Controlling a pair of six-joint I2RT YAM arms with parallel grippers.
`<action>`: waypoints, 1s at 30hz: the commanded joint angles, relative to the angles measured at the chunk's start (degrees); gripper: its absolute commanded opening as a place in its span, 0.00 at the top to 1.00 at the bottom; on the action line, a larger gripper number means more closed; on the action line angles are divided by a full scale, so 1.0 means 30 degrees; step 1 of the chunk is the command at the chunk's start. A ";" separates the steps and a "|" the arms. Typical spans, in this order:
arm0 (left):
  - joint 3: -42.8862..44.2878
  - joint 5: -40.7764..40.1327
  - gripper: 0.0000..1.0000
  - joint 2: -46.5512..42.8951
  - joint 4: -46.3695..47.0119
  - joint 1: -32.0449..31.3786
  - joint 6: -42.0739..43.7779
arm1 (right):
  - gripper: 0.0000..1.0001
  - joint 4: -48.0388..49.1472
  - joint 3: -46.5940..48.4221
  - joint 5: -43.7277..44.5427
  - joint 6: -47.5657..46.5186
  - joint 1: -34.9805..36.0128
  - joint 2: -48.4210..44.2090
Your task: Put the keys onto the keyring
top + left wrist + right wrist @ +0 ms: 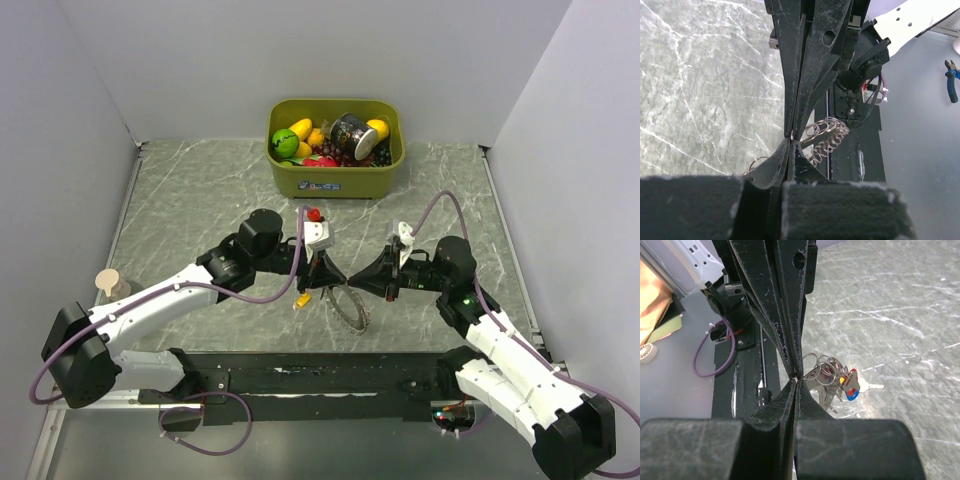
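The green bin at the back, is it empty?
No, the green bin is full of colourful toy fruit, with a dark can lying on top.

table: grey marble, white veins. bin at 12 o'clock: olive green. keyring: silver, coiled. keys: red, yellow, blue tags. cable: purple.

- Robot lab test cell, not a home.
- Two arms, left arm and right arm, sat at the table edge.
- White panel walls boxed it in.
- Bin held toy fruit.
- Purple cable ran exposed; pliers lay beside the rig.
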 commanded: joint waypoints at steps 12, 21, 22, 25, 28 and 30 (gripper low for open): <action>0.0047 -0.1319 0.72 -0.1488 0.1632 -0.0081 -0.0912 | 1.00 0.1797 0.0650 -0.0264 0.0962 -0.0092 -0.1178; -0.1945 0.0751 0.46 -0.2632 0.6338 0.1499 -0.4278 | 1.00 0.5188 -0.0170 0.0876 0.3010 -0.0092 -0.2524; -0.2004 0.1221 0.46 -0.2515 0.6697 0.1530 -0.4545 | 1.00 0.5836 -0.0548 0.1111 0.3364 -0.0121 -0.2816; -0.1946 0.2951 0.46 -0.2165 0.8129 0.1530 -0.5336 | 1.00 0.8117 -0.1339 0.2165 0.4713 -0.0121 -0.3344; -0.2150 0.3510 0.46 -0.2163 0.9478 0.1530 -0.6069 | 1.00 0.9936 -0.1897 0.2926 0.5621 -0.0092 -0.3639; -0.2151 0.3628 0.46 -0.2221 0.9775 0.1530 -0.6188 | 1.00 1.0936 -0.2133 0.2959 0.6206 -0.0121 -0.3552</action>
